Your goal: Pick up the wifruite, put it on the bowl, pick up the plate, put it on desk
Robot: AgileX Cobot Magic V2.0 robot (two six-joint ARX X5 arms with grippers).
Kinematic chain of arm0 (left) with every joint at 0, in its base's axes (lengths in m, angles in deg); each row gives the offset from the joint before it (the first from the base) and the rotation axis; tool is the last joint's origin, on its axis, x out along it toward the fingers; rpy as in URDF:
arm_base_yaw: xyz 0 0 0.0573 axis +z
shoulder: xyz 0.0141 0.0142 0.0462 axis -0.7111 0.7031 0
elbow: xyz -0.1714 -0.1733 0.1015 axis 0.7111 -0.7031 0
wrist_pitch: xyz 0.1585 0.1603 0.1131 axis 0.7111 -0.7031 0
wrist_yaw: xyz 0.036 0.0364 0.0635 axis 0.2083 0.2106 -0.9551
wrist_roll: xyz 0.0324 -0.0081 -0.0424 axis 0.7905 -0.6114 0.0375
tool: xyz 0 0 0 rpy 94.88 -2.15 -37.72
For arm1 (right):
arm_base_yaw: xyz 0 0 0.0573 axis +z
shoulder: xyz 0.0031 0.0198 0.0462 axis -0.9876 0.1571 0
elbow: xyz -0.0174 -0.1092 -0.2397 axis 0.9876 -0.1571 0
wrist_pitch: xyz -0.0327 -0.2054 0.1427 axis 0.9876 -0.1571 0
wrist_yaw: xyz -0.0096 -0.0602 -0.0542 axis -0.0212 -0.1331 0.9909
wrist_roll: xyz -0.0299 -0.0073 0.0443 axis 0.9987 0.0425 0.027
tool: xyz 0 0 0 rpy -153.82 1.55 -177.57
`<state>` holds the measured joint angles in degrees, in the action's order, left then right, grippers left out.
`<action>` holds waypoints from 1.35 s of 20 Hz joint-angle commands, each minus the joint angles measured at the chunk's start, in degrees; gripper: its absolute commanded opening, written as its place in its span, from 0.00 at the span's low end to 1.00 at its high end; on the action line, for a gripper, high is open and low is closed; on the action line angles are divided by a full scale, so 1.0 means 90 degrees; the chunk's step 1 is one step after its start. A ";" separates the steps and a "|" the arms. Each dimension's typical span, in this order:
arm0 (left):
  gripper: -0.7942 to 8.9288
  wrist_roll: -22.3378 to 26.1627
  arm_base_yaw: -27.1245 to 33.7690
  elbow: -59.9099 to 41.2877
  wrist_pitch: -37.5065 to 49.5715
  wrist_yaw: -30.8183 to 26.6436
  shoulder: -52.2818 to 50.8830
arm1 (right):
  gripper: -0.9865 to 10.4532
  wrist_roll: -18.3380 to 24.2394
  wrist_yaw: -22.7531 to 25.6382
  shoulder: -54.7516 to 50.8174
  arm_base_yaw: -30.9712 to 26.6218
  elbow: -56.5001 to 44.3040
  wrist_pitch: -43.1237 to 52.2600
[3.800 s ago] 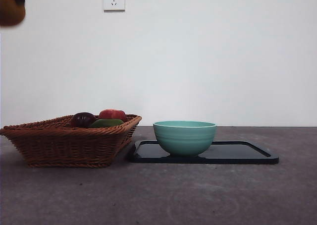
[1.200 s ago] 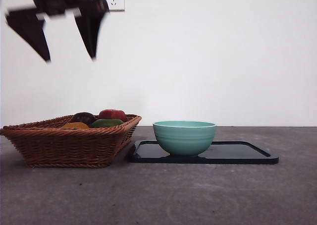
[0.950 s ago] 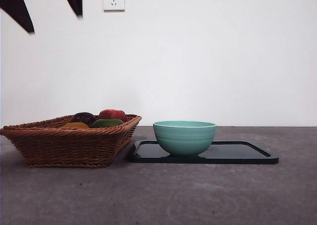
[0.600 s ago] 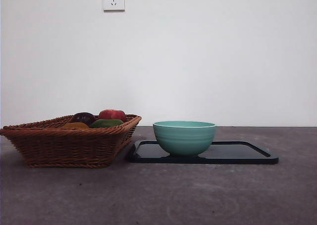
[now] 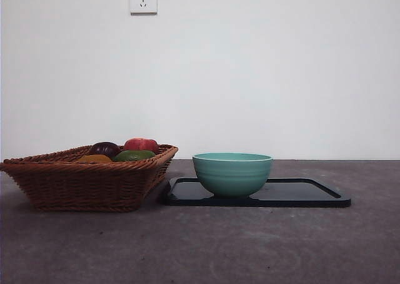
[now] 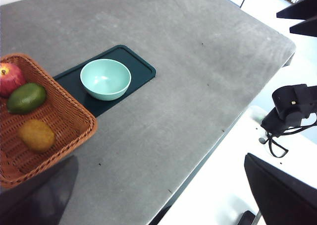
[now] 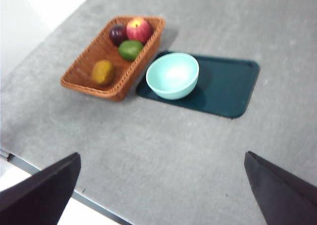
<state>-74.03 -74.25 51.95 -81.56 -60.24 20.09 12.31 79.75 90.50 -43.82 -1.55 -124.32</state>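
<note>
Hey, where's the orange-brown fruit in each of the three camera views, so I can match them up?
Front view: the wifruite barely shows above the wicker basket rim, left of the green fruit.
Left wrist view: wifruite lies in the basket, beside the green fruit.
Right wrist view: wifruite lies in the basket, at the end farthest from the red apple.
Shared landmark: the teal bowl on the dark tray.

Wifruite [image 7: 102, 72] in basket [image 7: 84, 81], bowl [image 7: 173, 76] beside.
</note>
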 commanded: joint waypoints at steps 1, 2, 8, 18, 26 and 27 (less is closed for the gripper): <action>0.69 0.0083 -0.0046 0.0002 0.0046 0.0027 -0.0036 | 0.60 -0.0148 -0.0187 0.0529 0.0056 0.0053 0.0177; 0.69 0.0092 -0.0049 -0.0010 0.0046 0.0027 -0.0058 | 0.60 -0.0170 -0.0243 0.0787 0.0056 0.0053 0.0270; 0.69 0.0153 -0.0155 -0.0010 0.0046 0.0027 -0.0075 | 0.60 -0.0270 -0.0323 0.3082 0.0049 0.0440 0.0359; 0.69 0.0129 -0.0362 -0.0010 0.0058 0.0027 -0.0083 | 0.60 0.0143 -0.1171 0.7125 -0.0714 0.2715 0.0357; 0.69 0.0126 -0.0379 -0.0010 0.0051 0.0027 -0.0083 | 0.60 0.0646 -0.1222 0.9238 -0.1343 0.3757 0.0534; 0.69 0.0126 -0.0398 -0.0010 0.0053 0.0027 -0.0083 | 0.60 0.0663 -0.1219 0.9428 -0.1406 0.3759 0.0627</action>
<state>-73.77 -77.46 51.10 -81.71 -60.22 19.24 17.28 68.95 174.28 -56.71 30.82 -118.90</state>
